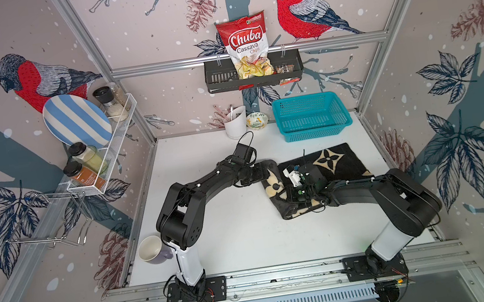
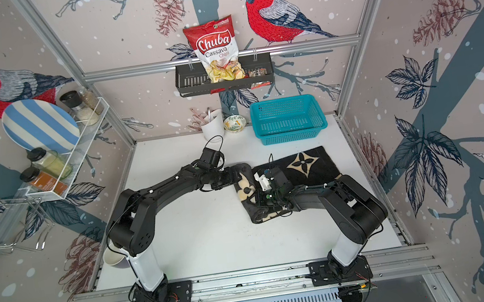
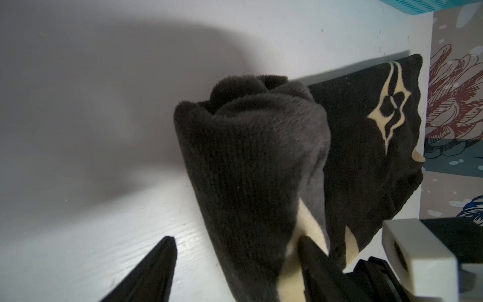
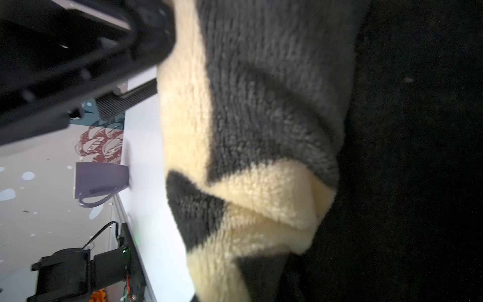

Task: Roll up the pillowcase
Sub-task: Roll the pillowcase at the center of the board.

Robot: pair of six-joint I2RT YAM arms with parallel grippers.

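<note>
Pillowcase (image 1: 340, 161) lies near the tabletop's (image 1: 228, 223) right edge, its left part rolled into a thick tube (image 3: 248, 157). Left gripper (image 3: 236, 238) stands open astride the tube's far end, one finger (image 3: 313, 258) touching a cream patch, the other clear of the cloth. Left arm (image 1: 206, 181) stretches low from the near-left corner. Right gripper (image 1: 291, 194) sits over the tube's middle, jaws hidden in plush: their state cannot be told.
</note>
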